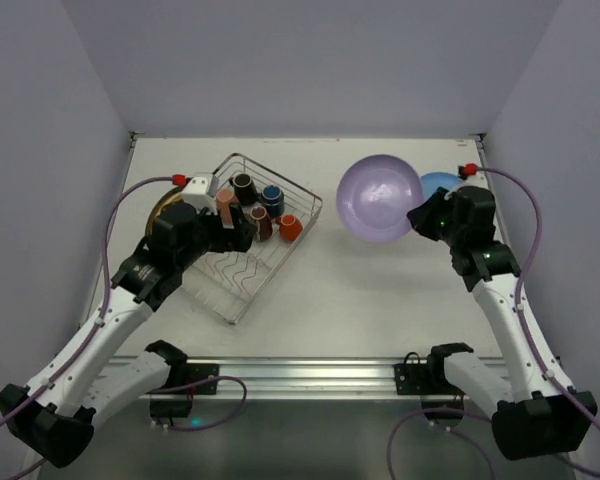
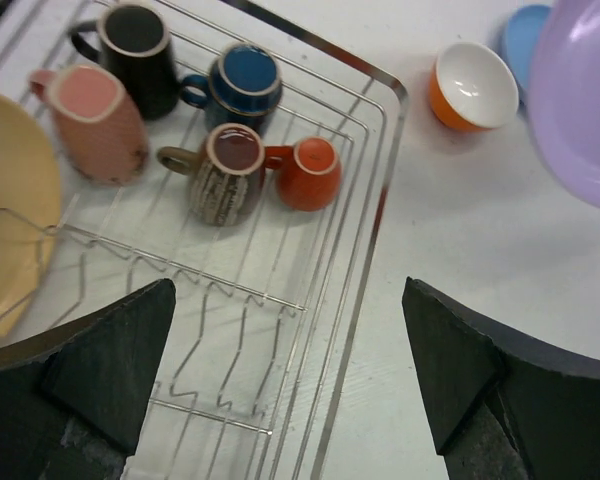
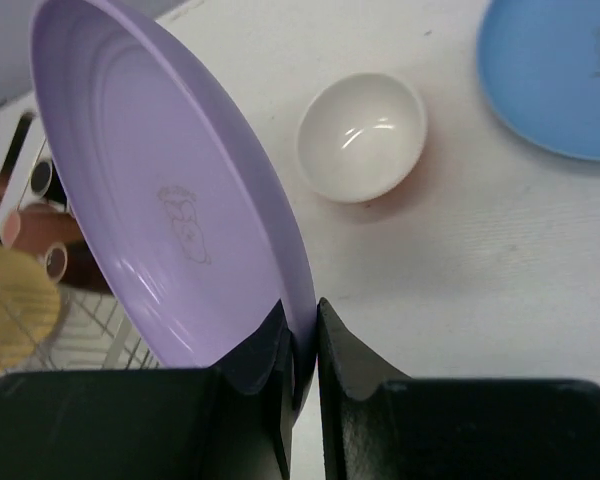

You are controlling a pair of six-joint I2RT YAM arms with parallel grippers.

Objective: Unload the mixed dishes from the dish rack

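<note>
The silver wire dish rack (image 1: 242, 285) holds black (image 2: 135, 45), blue-lined (image 2: 245, 85), pink (image 2: 95, 120), brown (image 2: 225, 175) and orange (image 2: 310, 172) mugs at its far end. A yellow plate (image 2: 10, 200) shows at the rack's left side, partly under my left arm. My left gripper (image 2: 290, 370) hangs open and empty over the rack. My right gripper (image 3: 305, 340) is shut on the rim of the lavender plate (image 1: 380, 197), held tilted above the table. Below it stand the orange bowl (image 3: 362, 135) and the blue plate (image 3: 560, 70).
Grey walls close in the white table (image 1: 380, 300) on the left, back and right. A metal rail (image 1: 300, 375) with both arm bases runs along the near edge. The orange bowl is hidden beneath the lavender plate in the top view.
</note>
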